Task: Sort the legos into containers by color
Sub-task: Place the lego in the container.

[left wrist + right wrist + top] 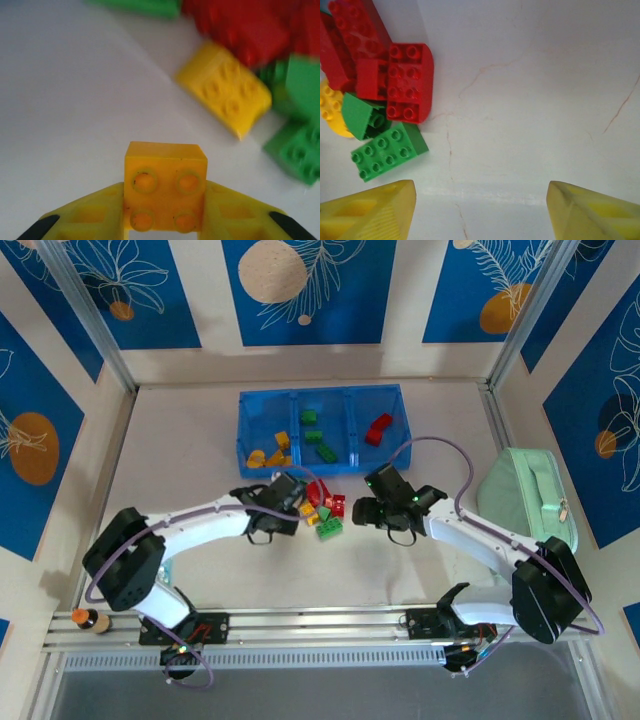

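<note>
Legos (326, 512) lie heaped on the table (190, 450) between both grippers, others sit sorted in the blue tray (243, 430), the left gripper (165, 227) clamps a yellow brick (165, 175), and the right gripper (480, 205) hangs spread apart beside the heap.

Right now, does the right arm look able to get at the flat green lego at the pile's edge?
Probably yes: the right tool is open and empty, and only bare table lies between it and the green lego.
</note>
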